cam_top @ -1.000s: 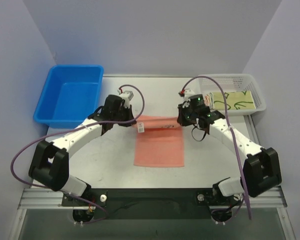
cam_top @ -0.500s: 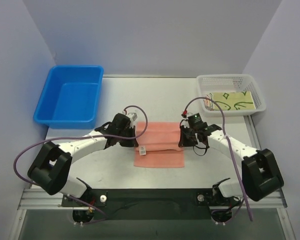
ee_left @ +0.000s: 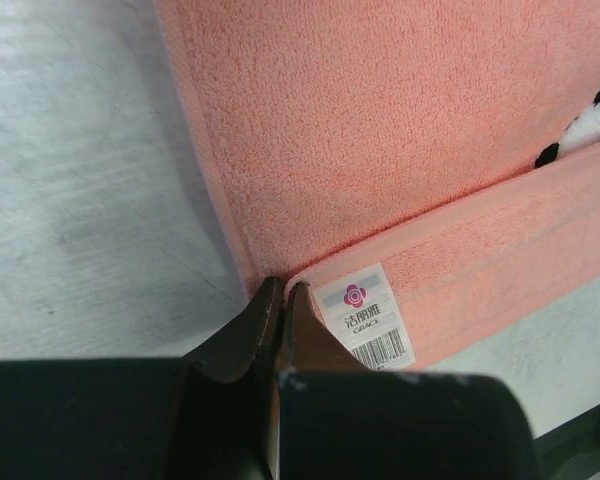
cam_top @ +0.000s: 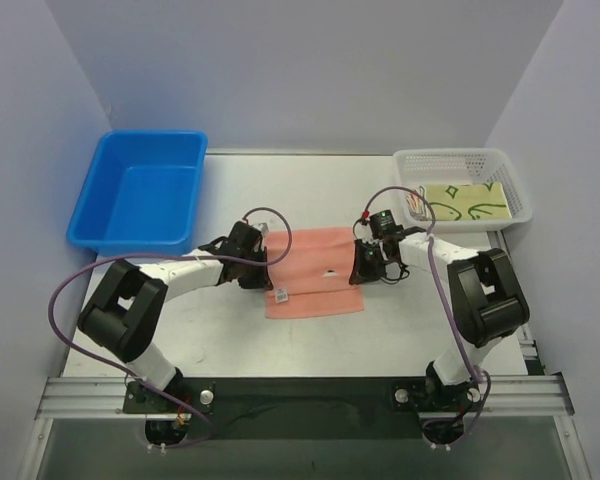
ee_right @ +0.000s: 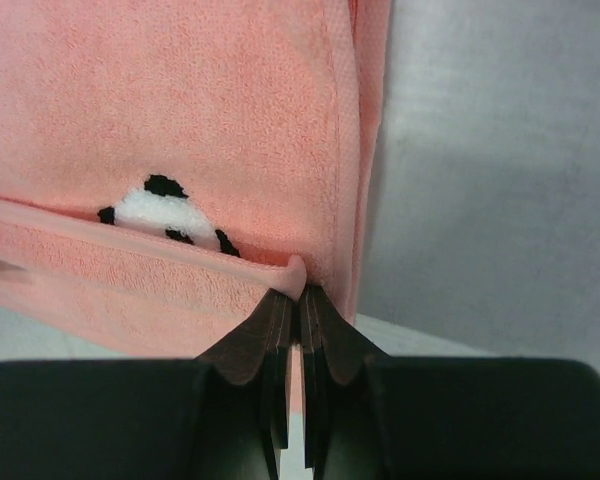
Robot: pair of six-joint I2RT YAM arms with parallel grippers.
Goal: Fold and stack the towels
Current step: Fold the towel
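A salmon-pink towel (cam_top: pixel 315 270) lies on the table, its far edge folded over toward the near edge. My left gripper (cam_top: pixel 263 278) is shut on the folded edge's left corner (ee_left: pixel 298 288), beside a white label (ee_left: pixel 365 318). My right gripper (cam_top: pixel 361 271) is shut on the folded edge's right corner (ee_right: pixel 298 277), next to a small black-and-white patch (ee_right: pixel 165 212). A pale green towel with dark-green outlines (cam_top: pixel 465 202) lies folded in the white basket (cam_top: pixel 510 180).
A blue bin (cam_top: pixel 140 190) stands at the back left. The white basket stands at the back right. Purple cables loop from both arms over the table.
Both grippers have carried the towel's far edge toward the near side and down, folding it over the lower half. The arms have drawn in and lowered.
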